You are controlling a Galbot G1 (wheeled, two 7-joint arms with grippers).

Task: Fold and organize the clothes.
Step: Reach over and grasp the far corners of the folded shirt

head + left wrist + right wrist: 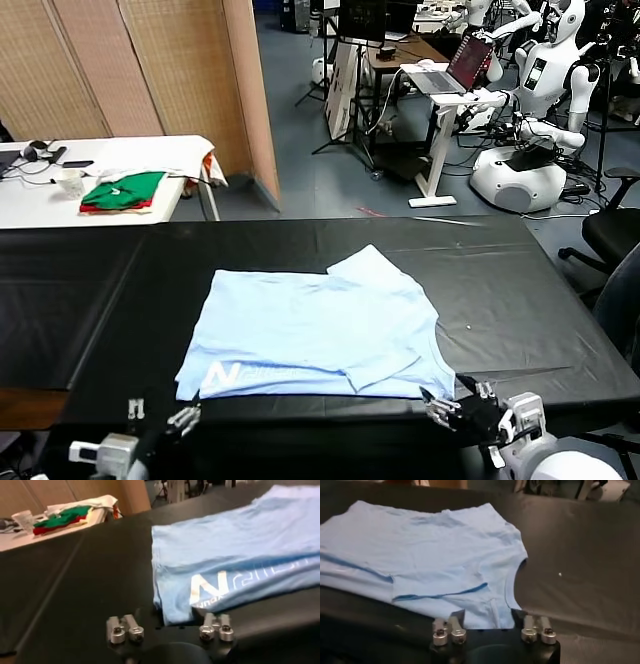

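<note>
A pale light-blue short-sleeved T-shirt lies partly folded on the black worktop, white lettering near its front edge. The left end effector and right end effector sit at that edge, fingers spread, gripping nothing.

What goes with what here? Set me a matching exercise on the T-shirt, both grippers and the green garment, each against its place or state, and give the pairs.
Things:
1. T-shirt
2. Left gripper
3. Right gripper
4. Green garment

Places or states:
A. On the white table, far left
B. Open, at the shirt's near corner without lettering
C. Lying partly folded on the black table
D. Open, at the shirt's near corner with the white lettering

Pairs: 1-C, 2-D, 3-B, 4-A
</note>
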